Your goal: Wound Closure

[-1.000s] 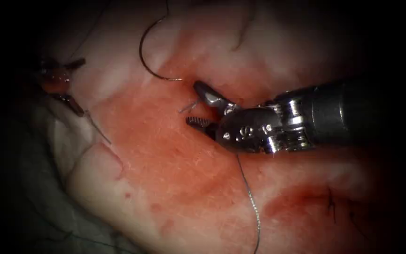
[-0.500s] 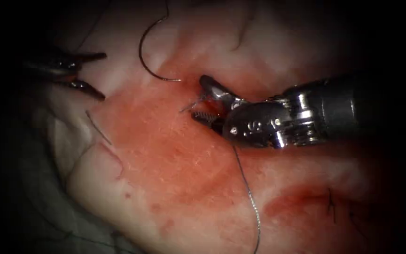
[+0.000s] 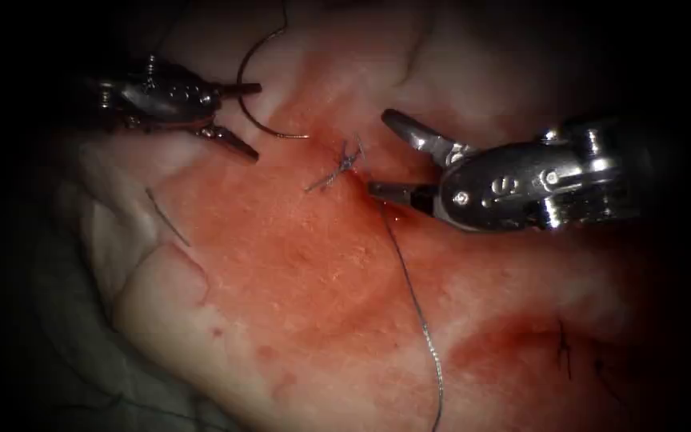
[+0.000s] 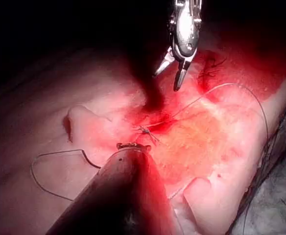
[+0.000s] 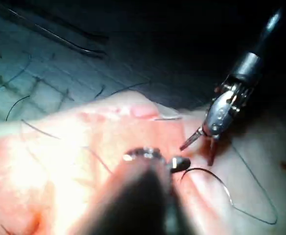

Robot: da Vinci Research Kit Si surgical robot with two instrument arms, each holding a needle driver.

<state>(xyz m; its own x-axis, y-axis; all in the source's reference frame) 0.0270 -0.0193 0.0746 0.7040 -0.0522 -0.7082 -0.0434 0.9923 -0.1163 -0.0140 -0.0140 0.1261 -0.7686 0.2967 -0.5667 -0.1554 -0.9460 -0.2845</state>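
The tissue [image 3: 297, 304] is stained with red fluid around a knot [image 3: 342, 166] with short ends on the cut. A curved needle [image 3: 241, 100] lies free on the tissue left of the cut, its tip toward the knot. My left tool [image 3: 254, 122] hovers with its jaws open either side of the needle's curve, holding nothing; the right wrist view shows it too [image 5: 198, 153], above the needle [image 5: 212, 177]. My right tool [image 3: 378, 153] stands just right of the knot, open and holding nothing. A long thread [image 3: 413, 300] runs from the knot toward the near edge.
A short cut piece of thread [image 3: 166, 216] lies on the pale tissue at the left. Older dark stitches [image 3: 565, 348] sit at the lower right. Grey cloth [image 3: 49, 344] borders the tissue at the lower left. Thread leads up from the needle's rear end [image 3: 285, 12].
The right tool has drawn back to the right, away from the knot, with its jaws open. The left tool has moved right, up to the needle. Needle and knot stayed put.
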